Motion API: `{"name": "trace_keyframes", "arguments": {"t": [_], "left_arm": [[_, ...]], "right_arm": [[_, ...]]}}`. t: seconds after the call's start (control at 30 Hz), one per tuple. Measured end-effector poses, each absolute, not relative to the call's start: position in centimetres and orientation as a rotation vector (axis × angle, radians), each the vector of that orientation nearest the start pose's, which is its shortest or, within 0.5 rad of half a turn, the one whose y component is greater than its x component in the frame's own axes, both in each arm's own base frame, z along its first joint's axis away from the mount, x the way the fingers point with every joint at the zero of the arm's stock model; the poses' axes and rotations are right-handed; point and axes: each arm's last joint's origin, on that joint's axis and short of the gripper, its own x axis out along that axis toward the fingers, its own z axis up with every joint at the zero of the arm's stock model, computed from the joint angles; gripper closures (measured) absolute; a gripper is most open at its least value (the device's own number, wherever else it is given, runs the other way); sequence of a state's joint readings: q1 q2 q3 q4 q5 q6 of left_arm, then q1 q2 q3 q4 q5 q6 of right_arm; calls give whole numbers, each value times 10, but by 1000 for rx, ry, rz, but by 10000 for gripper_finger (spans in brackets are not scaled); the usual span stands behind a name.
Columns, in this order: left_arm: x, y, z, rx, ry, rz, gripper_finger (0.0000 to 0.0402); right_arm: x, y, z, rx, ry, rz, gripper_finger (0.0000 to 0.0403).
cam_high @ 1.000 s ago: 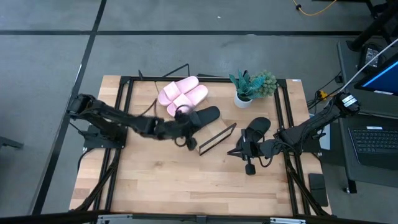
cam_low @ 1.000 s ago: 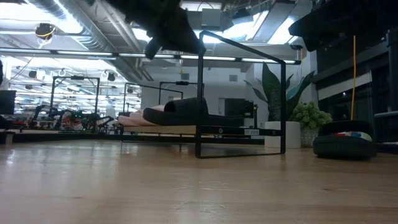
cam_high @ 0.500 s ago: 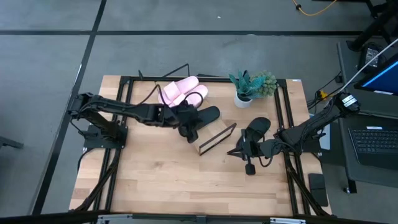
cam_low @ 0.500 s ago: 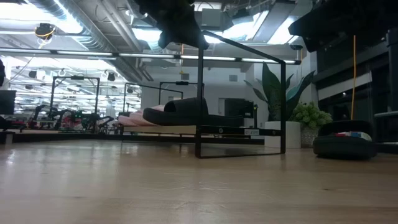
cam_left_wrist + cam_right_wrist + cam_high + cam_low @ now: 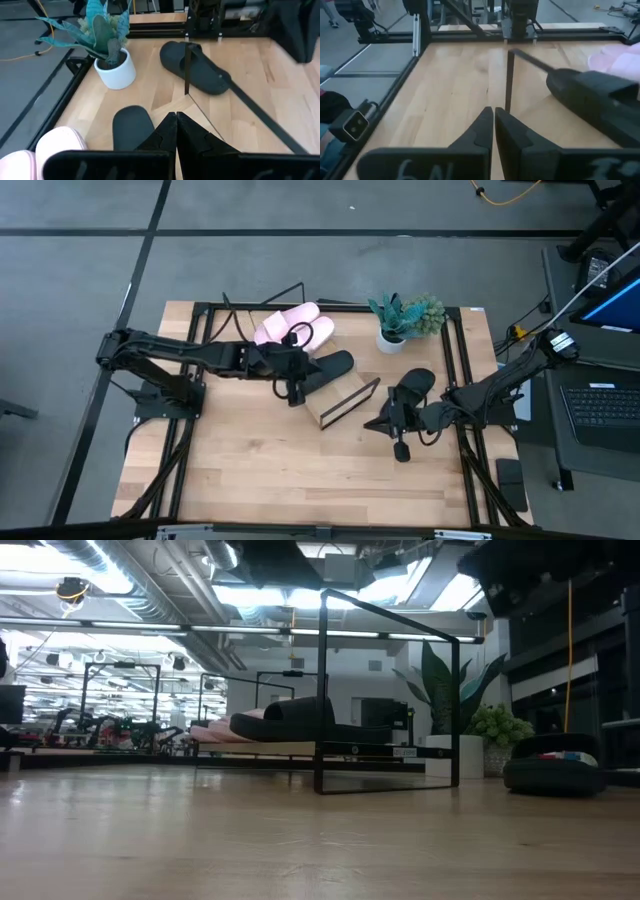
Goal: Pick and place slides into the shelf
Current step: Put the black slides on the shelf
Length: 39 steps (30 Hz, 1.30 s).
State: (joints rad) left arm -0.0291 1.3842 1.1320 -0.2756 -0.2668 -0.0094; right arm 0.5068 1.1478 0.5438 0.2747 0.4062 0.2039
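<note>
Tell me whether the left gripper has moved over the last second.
Yes. The left gripper has swung away from the shelf's near edge, back toward the pink slides, over the black slide.

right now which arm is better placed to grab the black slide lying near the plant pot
Right. The right gripper sits beside that black slide, on its own side of the shelf. The left gripper, fingers shut and empty, hovers across the shelf by the other black slide and the pink slides.

Pink slides (image 5: 30, 155) cut off at left wrist view's edge.
</note>
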Motion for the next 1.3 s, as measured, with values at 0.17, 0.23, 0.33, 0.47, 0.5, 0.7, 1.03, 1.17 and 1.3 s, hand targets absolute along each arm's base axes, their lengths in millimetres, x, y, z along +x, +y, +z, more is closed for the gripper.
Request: {"name": "trace_keyframes", "arguments": {"t": [0.17,0.23,0.33,0.47,0.5,0.7,1.03,1.17,1.3], "left_arm": [[304,-5,307,122,503,205,401],[304,-7,307,151,490,191,401],[304,-8,300,176,488,181,402],[304,-5,292,184,488,173,402],[304,-3,289,178,485,146,402],[297,12,282,129,392,57,401],[268,20,277,96,304,65,401],[265,20,269,96,297,65,401],[264,20,264,97,303,65,401]], "right_arm": [[218,107,256,17,374,40,389],[217,107,270,-24,455,10,397],[213,104,290,-19,569,-43,396],[199,94,304,47,731,-199,397],[194,92,305,65,774,-235,398],[170,84,302,127,956,-393,396],[141,68,310,264,994,-511,395],[133,62,317,311,947,-512,394],[125,58,317,326,932,-507,395]]}}
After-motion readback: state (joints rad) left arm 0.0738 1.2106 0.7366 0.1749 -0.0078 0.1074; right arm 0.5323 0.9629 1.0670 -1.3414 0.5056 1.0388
